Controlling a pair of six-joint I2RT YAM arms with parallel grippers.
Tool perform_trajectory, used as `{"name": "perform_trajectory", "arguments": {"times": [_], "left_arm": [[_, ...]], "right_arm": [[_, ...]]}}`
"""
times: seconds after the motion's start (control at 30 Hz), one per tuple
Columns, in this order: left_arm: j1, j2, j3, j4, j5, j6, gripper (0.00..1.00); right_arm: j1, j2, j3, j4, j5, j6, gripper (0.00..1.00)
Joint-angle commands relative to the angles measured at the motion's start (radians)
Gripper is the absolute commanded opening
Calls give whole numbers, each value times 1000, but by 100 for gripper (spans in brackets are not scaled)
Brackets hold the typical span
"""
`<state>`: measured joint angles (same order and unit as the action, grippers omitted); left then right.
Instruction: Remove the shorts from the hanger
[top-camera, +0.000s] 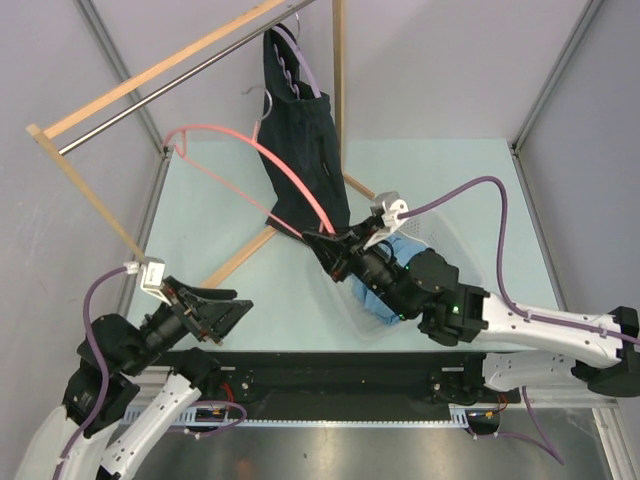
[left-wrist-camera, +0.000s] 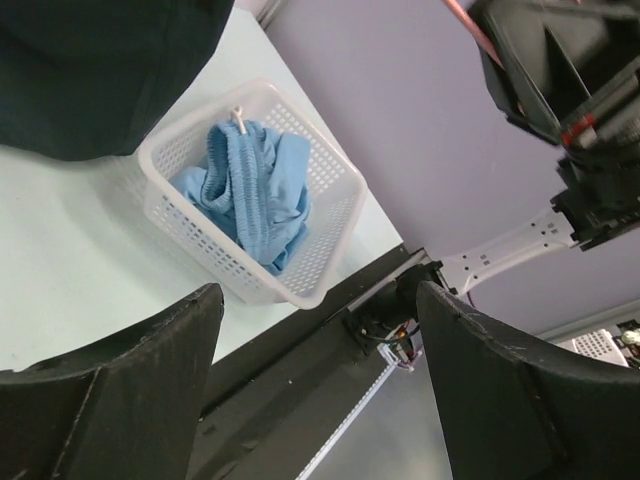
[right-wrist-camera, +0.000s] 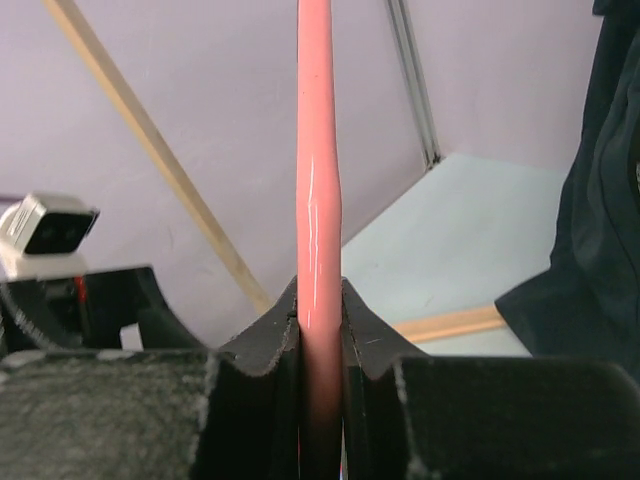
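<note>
Right pincer (top-camera: 335, 243) clamped on pink hanger (top-camera: 287, 178), rod pinched tight between both fingers. Hanger slants up and back-left, crossing in front of dark shorts (top-camera: 300, 130). Dark shorts hang on separate hanger from rail of wooden rack (top-camera: 338, 60), lower end down near bench (top-camera: 450, 180). Light-blue shorts (left-wrist-camera: 250, 190) lie crumpled in white basket (left-wrist-camera: 190, 245) on bench, beneath right arm. Left pincer (top-camera: 222, 315) spread wide open, high over near-left bench.

Robot lab cell, plain lilac wall panels (top-camera: 450, 70), metal frame posts (top-camera: 557, 75), pale-green tabletop (top-camera: 450, 180)
</note>
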<state>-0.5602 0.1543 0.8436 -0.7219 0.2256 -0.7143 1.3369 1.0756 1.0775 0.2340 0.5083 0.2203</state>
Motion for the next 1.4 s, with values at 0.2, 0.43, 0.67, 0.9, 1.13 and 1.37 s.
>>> {"name": "perform_trajectory", "arguments": {"times": [0.2, 0.43, 0.67, 0.9, 1.13, 1.37], "left_arm": [[2, -143, -41, -2, -48, -94, 83], [2, -144, 18, -48, -100, -90, 82], [2, -105, 84, -87, -124, -51, 83], [2, -111, 84, -90, -132, -53, 83], [2, -116, 91, -97, -135, -50, 83], [2, -136, 103, -123, -155, -40, 84]], "right_arm": [[-110, 148, 173, 232, -65, 62, 0], [-159, 219, 229, 228, -125, 100, 0], [-191, 276, 260, 241, -171, 145, 0], [-208, 349, 317, 225, -215, 171, 0], [-196, 457, 449, 140, -255, 146, 0], [-122, 583, 613, -8, -268, 41, 0]]}}
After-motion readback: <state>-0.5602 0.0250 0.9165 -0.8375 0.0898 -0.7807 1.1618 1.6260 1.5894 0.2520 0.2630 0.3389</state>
